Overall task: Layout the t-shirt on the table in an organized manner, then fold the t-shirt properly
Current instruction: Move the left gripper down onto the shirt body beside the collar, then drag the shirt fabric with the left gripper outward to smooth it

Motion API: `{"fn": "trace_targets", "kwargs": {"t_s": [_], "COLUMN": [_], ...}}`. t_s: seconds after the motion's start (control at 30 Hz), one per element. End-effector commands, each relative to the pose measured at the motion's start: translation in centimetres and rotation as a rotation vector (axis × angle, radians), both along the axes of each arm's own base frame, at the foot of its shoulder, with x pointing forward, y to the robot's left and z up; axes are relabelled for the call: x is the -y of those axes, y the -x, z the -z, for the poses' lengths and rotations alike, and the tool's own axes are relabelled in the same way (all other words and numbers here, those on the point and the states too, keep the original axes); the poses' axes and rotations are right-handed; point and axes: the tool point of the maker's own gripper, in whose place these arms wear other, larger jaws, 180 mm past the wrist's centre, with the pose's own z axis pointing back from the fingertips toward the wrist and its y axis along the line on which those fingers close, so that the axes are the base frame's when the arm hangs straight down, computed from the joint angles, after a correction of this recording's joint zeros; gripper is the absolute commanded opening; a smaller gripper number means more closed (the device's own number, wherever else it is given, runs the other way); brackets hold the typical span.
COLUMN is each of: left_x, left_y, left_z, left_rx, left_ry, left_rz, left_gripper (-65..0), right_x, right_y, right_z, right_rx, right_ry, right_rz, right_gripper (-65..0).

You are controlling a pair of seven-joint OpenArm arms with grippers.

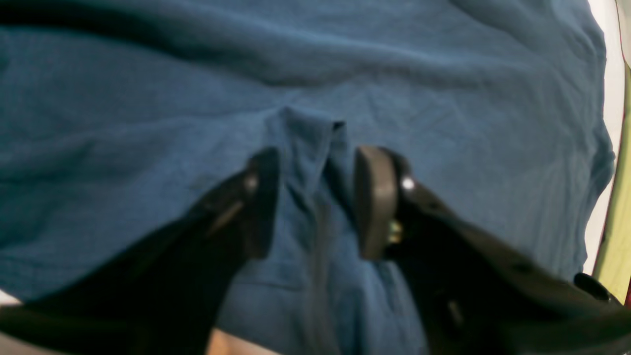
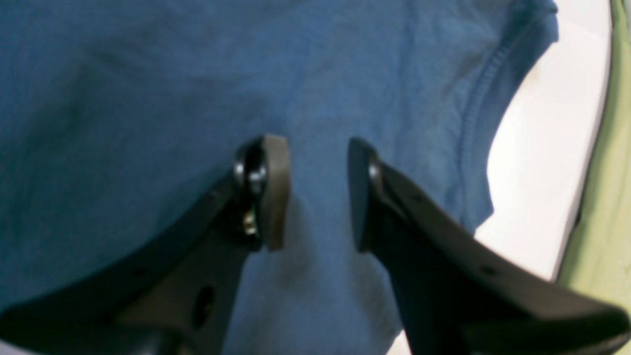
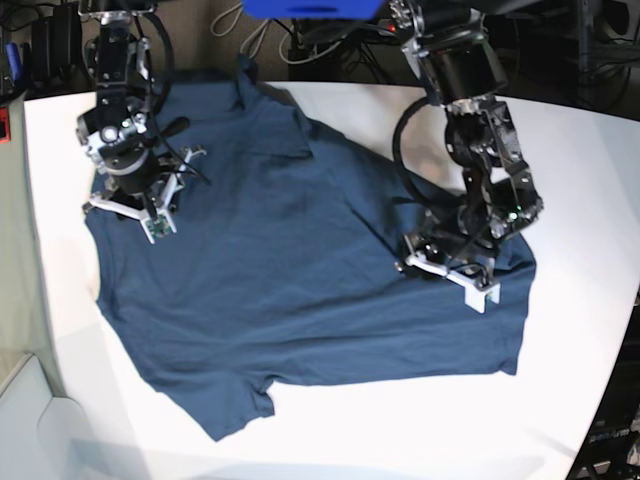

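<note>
Base view: t-shirt (image 3: 300,270) spread on table (image 3: 560,150); left end effector (image 1: 315,202), right end effector (image 2: 315,197) spread over cloth.

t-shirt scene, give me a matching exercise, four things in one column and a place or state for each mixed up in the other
Things:
1. t-shirt
2. table
3. left gripper
4. right gripper

Place or state:
A. white, bare along its edges
B. open, a raised pinch of cloth between its pads
C. spread out, still wrinkled
D. open over flat cloth near a stitched hem

Pairs: 1-C, 2-A, 3-B, 4-D
</note>
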Motion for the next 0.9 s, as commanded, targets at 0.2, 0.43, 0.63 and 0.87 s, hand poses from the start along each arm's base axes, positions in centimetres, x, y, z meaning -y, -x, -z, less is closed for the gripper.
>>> {"fn": "trace_targets", "kwargs": {"t_s": [0.2,0.43,0.63,0.87], "left_x": [0.4,4.1,3.3,2.2], "left_y": [1.2,2.6,3.3,4.2], "left_z": [-4.0,-1.5,-0.9,0.7], "left_rx": [0.139,0.100,0.078,0.025], "left_ry": [-0.069,-0.198,-0.378,-0.452], "left_rz": [0.026,0.202,0.211,0.217], "left_gripper": [-37.7,-41.0,-40.9,-40.9], "right_x": [0.2,0.2,0.2,0.2], "right_y": [-0.9,-0.9,-0.9,-0.9], "right_z": [-1.2,-1.3,-1.3,-1.3], "right_rx": [0.049,0.050,0.050,0.050], "right_ry": [0.001,0.001,0.001,0.001], "right_rz": [-0.001,-0.001,-0.001,-0.001], "right_gripper": [-43.2,-43.2,-43.2,-43.2]}}
